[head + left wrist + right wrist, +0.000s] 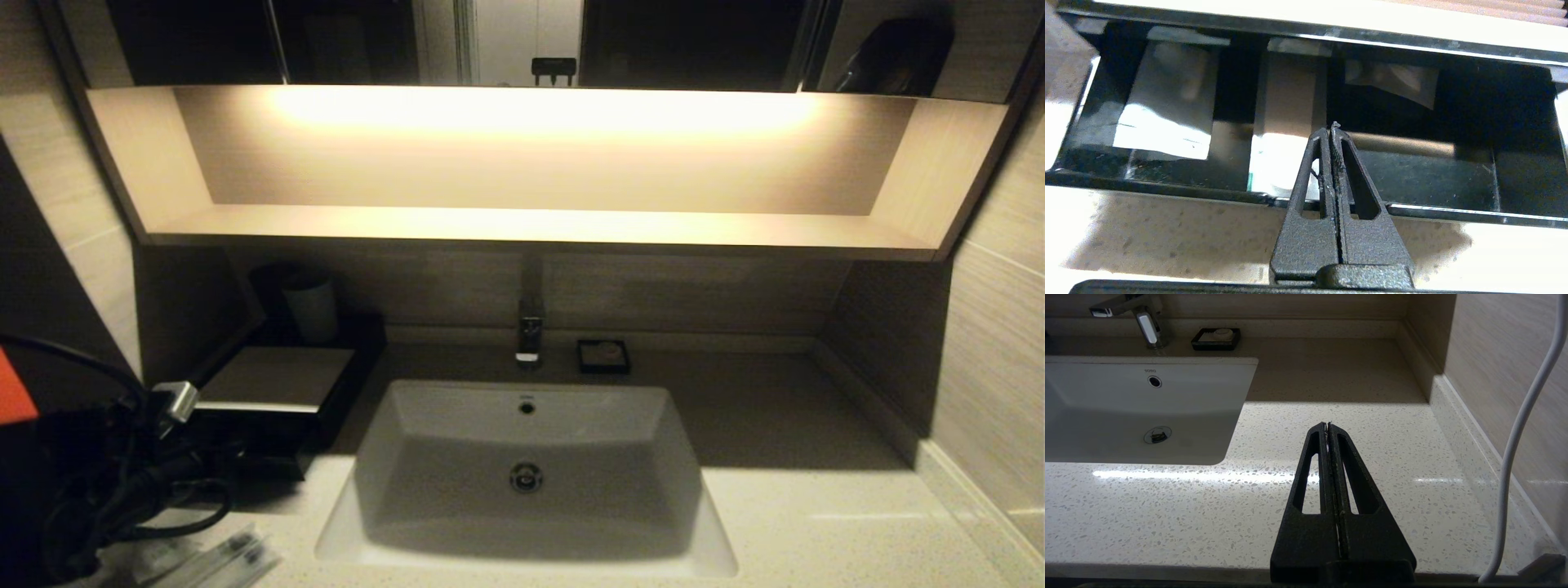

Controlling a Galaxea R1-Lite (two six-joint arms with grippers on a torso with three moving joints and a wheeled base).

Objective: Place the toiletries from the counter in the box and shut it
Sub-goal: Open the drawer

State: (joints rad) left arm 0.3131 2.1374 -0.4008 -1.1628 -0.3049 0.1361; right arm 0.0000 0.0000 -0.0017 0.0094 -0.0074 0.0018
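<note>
The black box with its beige top panel stands on the counter left of the sink. Its drawer is pulled out. Clear-wrapped packets lie in its compartments, one at the far end, one in the middle and a smaller one. My left gripper is shut and empty, with its tips past the drawer's front rim. Long slim packets lie on the counter in front of the box, beside my left arm. My right gripper is shut and empty above the counter right of the sink.
A white sink fills the middle, with a faucet behind it. A tiny black dish sits right of the faucet. A pale grey cup stands behind the box. A white cable hangs by the right wall.
</note>
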